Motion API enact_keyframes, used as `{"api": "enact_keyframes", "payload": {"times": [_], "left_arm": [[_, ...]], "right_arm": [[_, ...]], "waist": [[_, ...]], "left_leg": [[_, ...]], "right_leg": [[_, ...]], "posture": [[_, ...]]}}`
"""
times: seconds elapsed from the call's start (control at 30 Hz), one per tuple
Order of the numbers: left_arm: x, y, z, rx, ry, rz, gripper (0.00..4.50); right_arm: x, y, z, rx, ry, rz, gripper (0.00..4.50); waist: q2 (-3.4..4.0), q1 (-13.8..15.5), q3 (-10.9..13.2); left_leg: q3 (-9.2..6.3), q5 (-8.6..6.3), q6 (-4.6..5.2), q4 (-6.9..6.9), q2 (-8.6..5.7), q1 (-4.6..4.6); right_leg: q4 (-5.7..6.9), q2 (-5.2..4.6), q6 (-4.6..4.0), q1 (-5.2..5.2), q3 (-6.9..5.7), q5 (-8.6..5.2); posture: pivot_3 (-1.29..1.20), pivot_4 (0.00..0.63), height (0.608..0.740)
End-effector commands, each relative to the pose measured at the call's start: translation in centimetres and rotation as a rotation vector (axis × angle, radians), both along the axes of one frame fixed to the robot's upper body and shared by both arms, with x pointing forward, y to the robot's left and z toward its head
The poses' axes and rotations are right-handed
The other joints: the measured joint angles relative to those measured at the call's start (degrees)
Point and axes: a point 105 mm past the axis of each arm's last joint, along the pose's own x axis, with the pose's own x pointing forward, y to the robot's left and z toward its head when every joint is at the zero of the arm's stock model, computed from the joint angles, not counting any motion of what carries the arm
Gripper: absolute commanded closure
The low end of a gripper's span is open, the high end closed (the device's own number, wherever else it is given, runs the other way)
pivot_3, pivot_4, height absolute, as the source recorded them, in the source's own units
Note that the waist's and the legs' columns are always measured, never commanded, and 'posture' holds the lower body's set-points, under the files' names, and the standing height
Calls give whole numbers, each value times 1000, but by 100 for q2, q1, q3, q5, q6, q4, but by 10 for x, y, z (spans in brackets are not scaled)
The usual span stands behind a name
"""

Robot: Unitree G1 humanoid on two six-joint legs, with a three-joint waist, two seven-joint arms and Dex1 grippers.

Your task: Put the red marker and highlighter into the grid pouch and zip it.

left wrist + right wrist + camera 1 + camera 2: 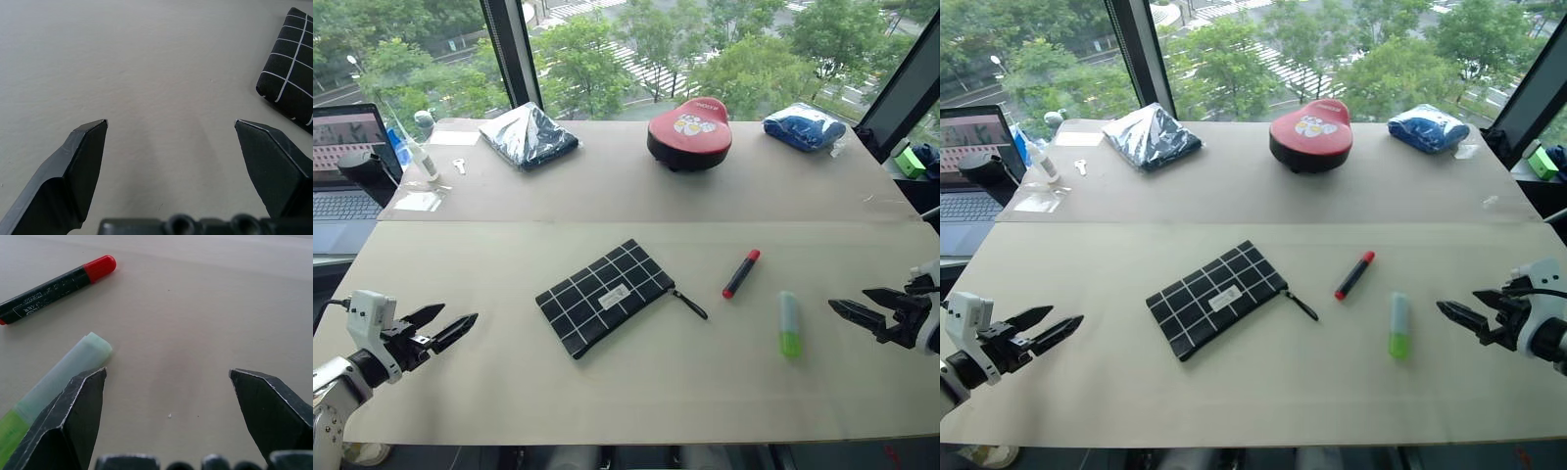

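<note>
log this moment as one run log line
left gripper open, empty | right gripper open, empty | red marker, highlighter on table | grid pouch zipped

- A broad pale beige surface (636, 392) spans the view, with a straight seam running across it from side to side.
- Directly behind the surface stands a wall of large windows (607, 49), divided by a dark slanted frame post (514, 54) toward the surface's far left corner; a second dark post (906, 88) slants at its far right corner.
- Through the glass, beyond the surface, leafy green trees (754, 59) and a road with white crossing stripes (641, 64) lie well below.
- Even daylight from the windows falls across the surface, casting soft shadows.
- Just off the surface's left edge sits an open laptop (347, 166) with its screen lit.
</note>
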Motion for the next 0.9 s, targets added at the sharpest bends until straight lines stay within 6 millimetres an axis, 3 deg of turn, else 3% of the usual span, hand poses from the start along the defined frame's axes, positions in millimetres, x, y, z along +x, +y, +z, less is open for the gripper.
{"api": "enact_keyframes", "payload": {"times": [0.03,0.2,0.27,0.37,0.53,0.57,0.63,0.7,0.77,0.9], "left_arm": [[4,-3,11,33,-50,-22,0],[15,-25,31,-44,-147,-153,0],[15,-34,33,-30,-136,-243,0],[7,-43,21,250,-133,-445,0],[2,-53,22,424,-177,-649,0],[1,-58,22,466,-184,-703,0],[0,-72,22,530,-213,-806,0],[-4,-85,19,570,-234,-899,0],[-8,-93,15,595,-233,-961,0],[-14,-100,10,600,-208,-1000,0]], "right_arm": [[4,-1,8,-24,-33,4,62],[10,2,6,-11,-54,-16,62],[14,0,11,10,-84,-40,560],[21,16,27,65,-147,11,1347],[33,58,49,85,-220,152,3218],[38,76,56,106,-242,206,3423],[43,118,62,141,-256,347,4336],[42,162,56,134,-232,500,4457],[42,190,47,121,-213,589,4457],[58,211,25,-83,-209,633,4457]], "waist": [[0,0,0],[0,29,0],[0,26,0],[1,-5,0],[4,-29,0],[4,-25,0],[4,-24,1],[5,-33,0],[4,-35,0],[5,-16,1]], "left_leg": [[0,0,0,0,0,0],[-1,0,-1,1,0,1],[-1,1,-1,3,-1,0],[2,2,-3,2,-4,0],[19,0,-4,-10,10,-3],[18,-1,-3,-10,11,-3],[18,-1,-3,-9,13,-5],[18,-1,-3,-9,14,-5],[17,-1,-3,-10,16,-8],[19,38,9,-5,3,-45]], "right_leg": [[0,0,0,0,0,0],[0,0,0,2,-3,0],[1,0,0,2,-6,0],[2,1,-1,-1,-1,1],[0,-4,-16,-18,17,-3],[0,-5,-16,-20,16,-3],[0,-5,-16,-23,16,-2],[1,-5,-16,-24,15,-1],[2,-4,-18,-35,16,0],[11,5,-17,-87,9,1]], "posture": [[0,150,740],[0,150,740],[0,150,740],[0,150,740],[0,150,740],[0,150,740],[0,150,740],[0,150,740],[0,150,740],[0,150,740]]}}
